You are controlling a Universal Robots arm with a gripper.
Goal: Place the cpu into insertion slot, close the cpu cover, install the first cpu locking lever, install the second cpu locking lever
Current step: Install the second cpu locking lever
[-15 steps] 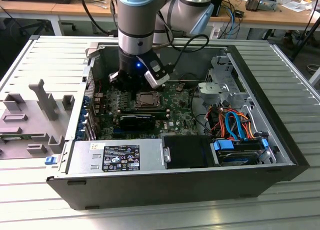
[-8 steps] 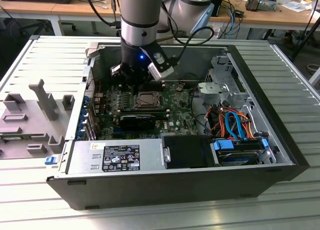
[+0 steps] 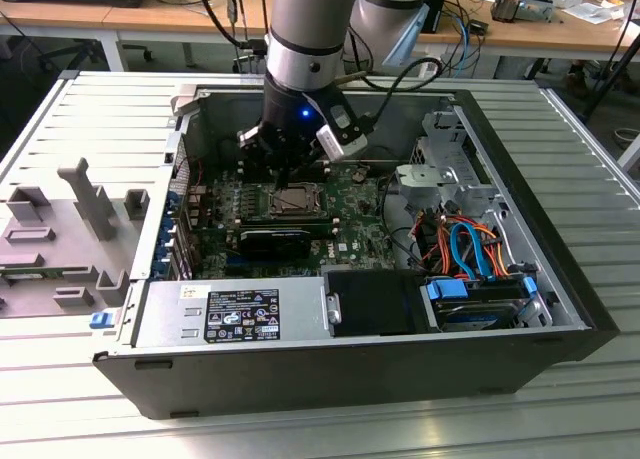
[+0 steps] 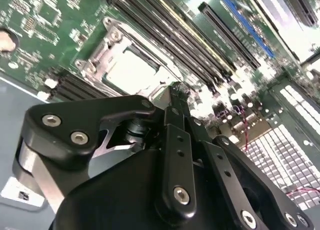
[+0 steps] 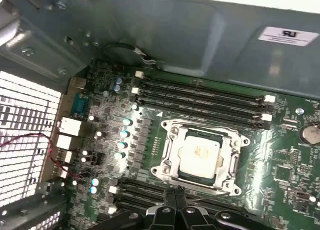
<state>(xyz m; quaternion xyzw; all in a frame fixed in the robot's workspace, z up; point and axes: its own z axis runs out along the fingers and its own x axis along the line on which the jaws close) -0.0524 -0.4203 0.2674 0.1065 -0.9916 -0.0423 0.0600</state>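
cpu (image 5: 199, 156) seated in insertion slot (image 5: 172, 162), cpu cover (image 5: 231, 151) down; gripper (image 5: 177, 199) fingers pressed together, empty, at cover's edge.

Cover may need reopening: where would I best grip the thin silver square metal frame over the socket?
Probably the thin silver cpu cover by its edge nearest the gripper, coming from above: it lies flat around the grey-topped cpu, so only its outer rim offers a pinch.

In the exterior view the arm (image 3: 310, 39) is cut off by the upper edge and hides the far part of the motherboard (image 3: 350, 204). In the second wrist view the gripper (image 4: 176, 92) covers part of the cpu cover (image 4: 107, 52).
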